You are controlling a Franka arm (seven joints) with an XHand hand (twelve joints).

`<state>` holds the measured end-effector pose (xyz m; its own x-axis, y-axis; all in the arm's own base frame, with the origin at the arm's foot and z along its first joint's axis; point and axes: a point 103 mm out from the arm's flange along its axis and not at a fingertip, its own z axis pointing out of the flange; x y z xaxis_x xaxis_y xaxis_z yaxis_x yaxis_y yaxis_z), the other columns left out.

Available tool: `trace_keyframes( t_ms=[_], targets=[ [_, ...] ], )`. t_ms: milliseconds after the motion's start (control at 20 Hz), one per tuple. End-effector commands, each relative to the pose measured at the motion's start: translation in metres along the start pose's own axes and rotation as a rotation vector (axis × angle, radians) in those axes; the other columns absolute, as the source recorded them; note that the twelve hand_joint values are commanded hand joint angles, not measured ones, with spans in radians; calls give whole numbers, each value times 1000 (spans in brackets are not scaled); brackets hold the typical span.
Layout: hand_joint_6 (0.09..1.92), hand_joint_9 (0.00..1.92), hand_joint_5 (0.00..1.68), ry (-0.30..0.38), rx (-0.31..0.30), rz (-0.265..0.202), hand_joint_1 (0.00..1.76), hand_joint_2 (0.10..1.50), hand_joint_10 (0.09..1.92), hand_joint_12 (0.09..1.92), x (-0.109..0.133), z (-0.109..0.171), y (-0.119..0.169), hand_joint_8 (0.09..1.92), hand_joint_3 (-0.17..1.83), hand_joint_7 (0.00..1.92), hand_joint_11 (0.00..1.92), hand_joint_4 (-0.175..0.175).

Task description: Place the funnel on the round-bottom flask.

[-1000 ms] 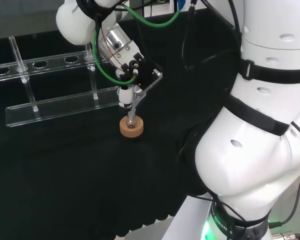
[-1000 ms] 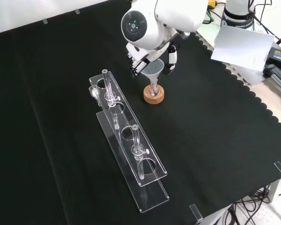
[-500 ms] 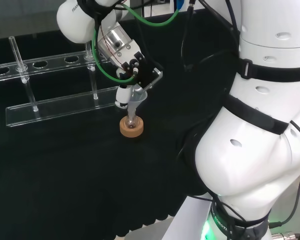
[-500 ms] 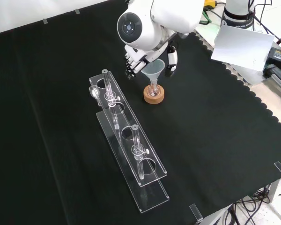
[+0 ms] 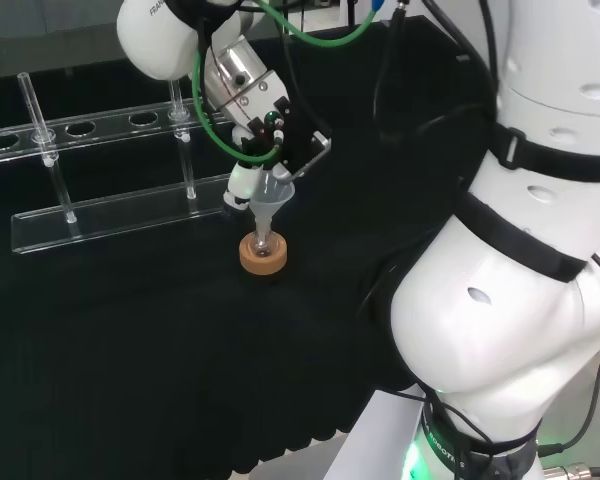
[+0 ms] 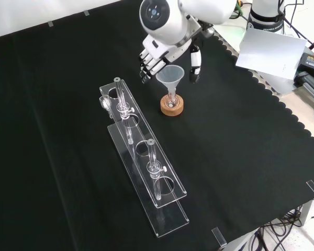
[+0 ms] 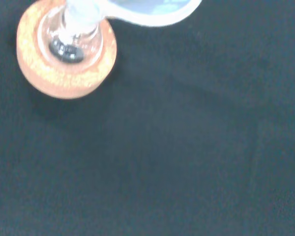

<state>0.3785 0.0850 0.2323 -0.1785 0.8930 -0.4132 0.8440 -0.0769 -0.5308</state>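
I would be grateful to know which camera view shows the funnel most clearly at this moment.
The front view: the funnel shows whole there, with its open cone and its stem running down into the flask on the cork ring. In the head view its cone sits partly behind the hand. The wrist view catches a blurred edge of it.

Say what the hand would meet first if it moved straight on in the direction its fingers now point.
Probably the funnel's rim: the hand points downward, fingers spread either side of the funnel without touching it. Depth is unclear, though.
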Motion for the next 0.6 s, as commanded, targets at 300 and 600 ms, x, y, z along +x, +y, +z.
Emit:
trace_keyframes(
  t_ms=[300, 600],
  targets=[
    [87, 232, 140, 121, -164, -14, 441, 693, 738, 1412, -35, -16, -29, 571, 252, 24, 148, -32],
    [87, 307, 199, 168, -180, -2, 466, 719, 715, 1394, -58, -22, -34, 618, 272, 81, 181, -36]
  ],
)
